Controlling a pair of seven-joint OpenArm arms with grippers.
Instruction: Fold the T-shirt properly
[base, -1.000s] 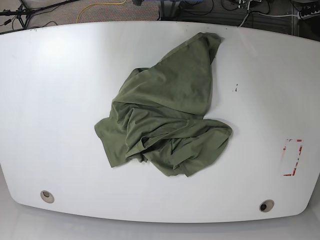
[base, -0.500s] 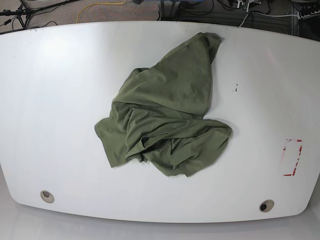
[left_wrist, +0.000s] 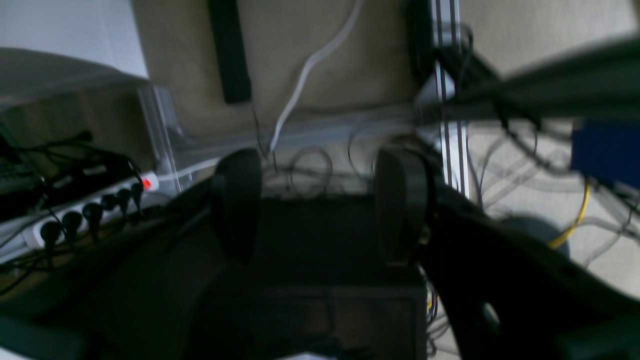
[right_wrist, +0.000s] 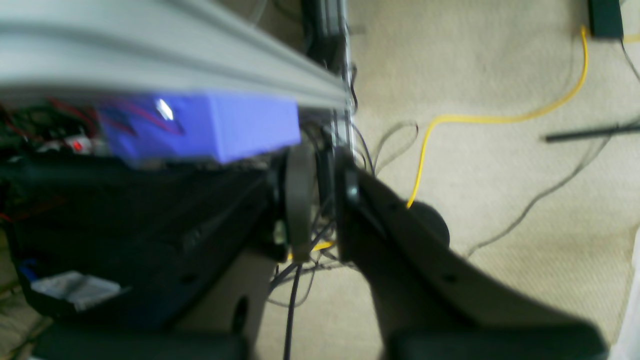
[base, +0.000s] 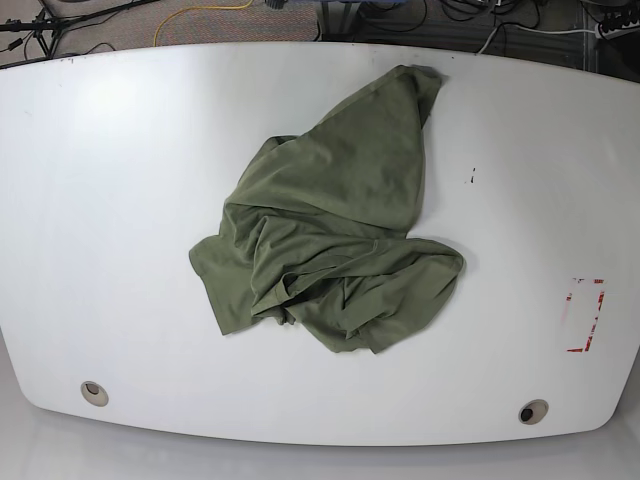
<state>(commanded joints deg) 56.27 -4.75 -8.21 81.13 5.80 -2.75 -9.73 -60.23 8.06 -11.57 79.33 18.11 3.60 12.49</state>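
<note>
2 end effectors, left (left_wrist: 320, 205) released, right (right_wrist: 320, 200) nearly clenched, empty; 1 crumpled T-shirt (base: 335, 240) on 1 table (base: 100, 200).

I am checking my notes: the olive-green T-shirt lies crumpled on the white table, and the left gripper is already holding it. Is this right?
Not quite. The T-shirt does lie crumpled on the white table, but the left gripper holds nothing: the left wrist view shows its jaws open and empty, above floor cables, and the base view shows no arm near the shirt.

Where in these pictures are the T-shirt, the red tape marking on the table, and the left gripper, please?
T-shirt (base: 335, 235): base view, middle of the crumpled green cloth.
Red tape marking (base: 588, 315): base view, its right strip.
Left gripper (left_wrist: 320, 205): left wrist view, gap midway between its open fingertips.
</note>
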